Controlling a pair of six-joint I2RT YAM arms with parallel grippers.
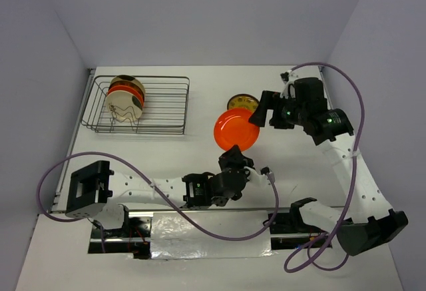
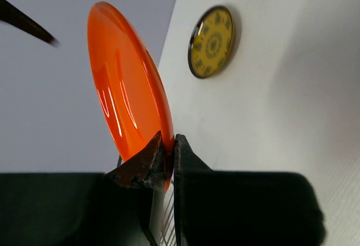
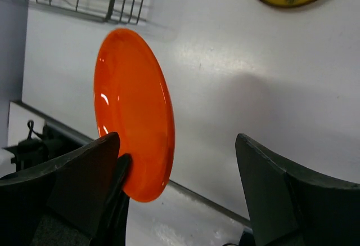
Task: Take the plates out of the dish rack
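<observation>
While pinching the orange-red plate [image 2: 126, 88] by its rim at 6 o'clock, left tool [image 2: 167, 144] pressed tight, plate raised off the table [image 1: 200, 91]. Right tool [image 3: 178, 139] spread wide at 2 o'clock of that plate, one finger [image 3: 84, 167] at the rim, touching or just beside, cannot tell which. Further out, at 12 o'clock of the held plate: a yellow-gold plate [image 1: 242, 100], flat on the table. At 9 o'clock, well apart: the dish rack [image 1: 163, 104], with other plates [image 1: 125, 96] upright in its left part.
</observation>
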